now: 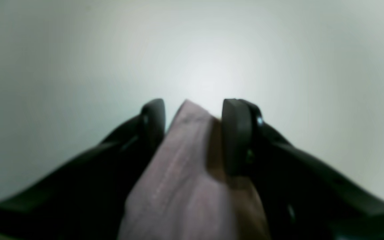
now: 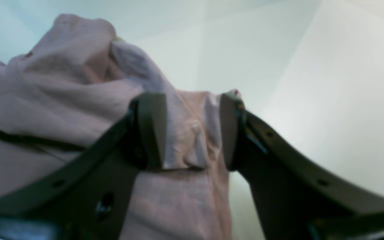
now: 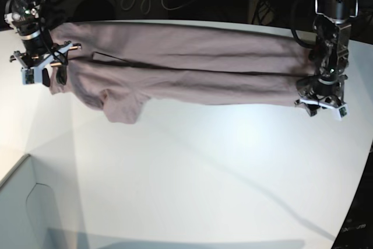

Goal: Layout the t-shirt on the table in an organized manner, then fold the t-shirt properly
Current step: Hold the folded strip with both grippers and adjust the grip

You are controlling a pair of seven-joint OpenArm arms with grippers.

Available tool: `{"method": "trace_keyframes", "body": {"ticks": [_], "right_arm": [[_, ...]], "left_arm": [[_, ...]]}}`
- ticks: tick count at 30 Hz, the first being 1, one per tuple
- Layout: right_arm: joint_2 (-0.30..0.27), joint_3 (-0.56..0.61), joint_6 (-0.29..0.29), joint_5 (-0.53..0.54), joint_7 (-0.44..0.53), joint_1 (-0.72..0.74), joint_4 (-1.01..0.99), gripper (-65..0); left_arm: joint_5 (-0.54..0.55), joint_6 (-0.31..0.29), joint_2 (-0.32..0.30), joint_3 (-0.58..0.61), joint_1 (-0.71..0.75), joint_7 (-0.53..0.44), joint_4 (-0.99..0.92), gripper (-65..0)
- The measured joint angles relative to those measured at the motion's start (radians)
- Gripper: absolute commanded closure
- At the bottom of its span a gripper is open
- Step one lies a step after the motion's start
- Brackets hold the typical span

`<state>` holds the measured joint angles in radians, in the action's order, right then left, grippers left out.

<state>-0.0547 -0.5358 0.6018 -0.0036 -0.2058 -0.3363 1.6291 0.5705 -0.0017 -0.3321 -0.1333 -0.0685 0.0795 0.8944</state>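
Across the far half of the table [image 3: 192, 173] the t-shirt [image 3: 186, 68] lies stretched between both arms, folded lengthwise into a long band, one sleeve sticking out on the tabletop near the collar end. Left gripper [image 3: 320, 96] on the hem end: wrist view shows a ridge of cloth [image 1: 185, 160] between the jaws, touching one finger, a sliver of gap on the other side, so the jaws are still closing, not pinching it yet. Right gripper [image 3: 42, 61] on the collar end: jaws part open over the fabric with a gap between them, not holding the shirt. My read: we're mid layout, shirt already lying folded on the table and about to be grasped. To do it well: grip both ends and lift, keep even tension across both ends, lower both arms together and level so the band lands without a twist, drag slightly toward the near edge so the hanging layer unrolls flat instead of piling. Watch the sleeve sticking out, it'll tuck under if it touches first. Risk: left pinch slips under tension, so don't overstretch.
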Motion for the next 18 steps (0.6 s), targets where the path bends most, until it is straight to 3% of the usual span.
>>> {"method": "trace_keyframes", "body": {"ticks": [7, 18], "right_arm": [[-0.001, 0.000, 0.000, 0.000, 0.005, 0.014, 0.001, -26.7], [0.000, -0.001, 0.000, -0.007, -0.004, 0.045, 0.003, -26.7]], "left_arm": [[0.011, -0.001, 0.003, -0.001, 0.001, 0.000, -0.002, 0.0], [0.011, 0.001, 0.003, -0.002, 0.002, 0.007, 0.004, -0.1]]}}
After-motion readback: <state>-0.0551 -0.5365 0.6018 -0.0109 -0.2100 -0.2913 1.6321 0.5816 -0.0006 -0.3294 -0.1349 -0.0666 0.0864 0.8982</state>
